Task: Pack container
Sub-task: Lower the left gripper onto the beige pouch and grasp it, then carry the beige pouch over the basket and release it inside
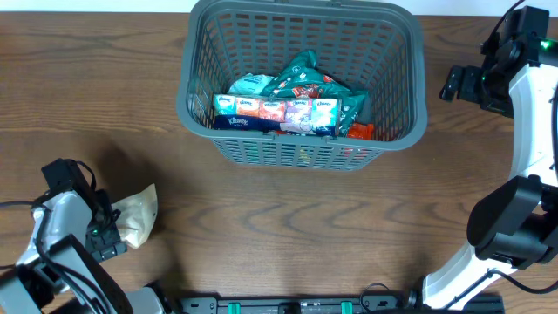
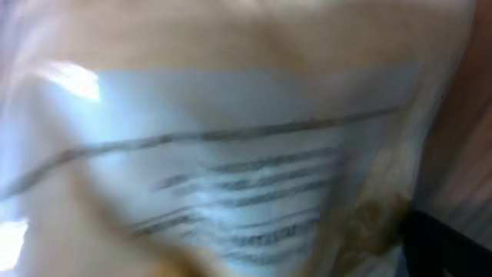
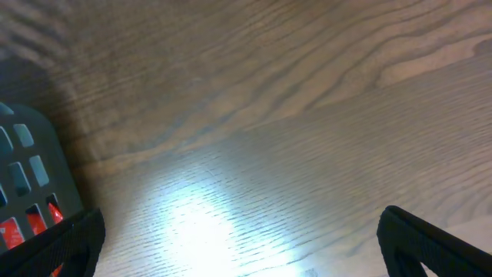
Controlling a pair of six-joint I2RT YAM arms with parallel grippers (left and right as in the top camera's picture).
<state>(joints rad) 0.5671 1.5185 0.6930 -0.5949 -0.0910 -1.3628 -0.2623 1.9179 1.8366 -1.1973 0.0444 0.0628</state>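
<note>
Container (image 1: 397, 131) is holding Kleenex packs (image 1: 275, 112); L gripper (image 1: 111, 229) is hovering, jaws apart, at pale plastic bag (image 1: 138, 214); R gripper (image 3: 238, 223), jaws also apart, is hovering beside container.

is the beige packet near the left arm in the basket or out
Out. The beige packet lies on the table, well apart from the container.
</note>
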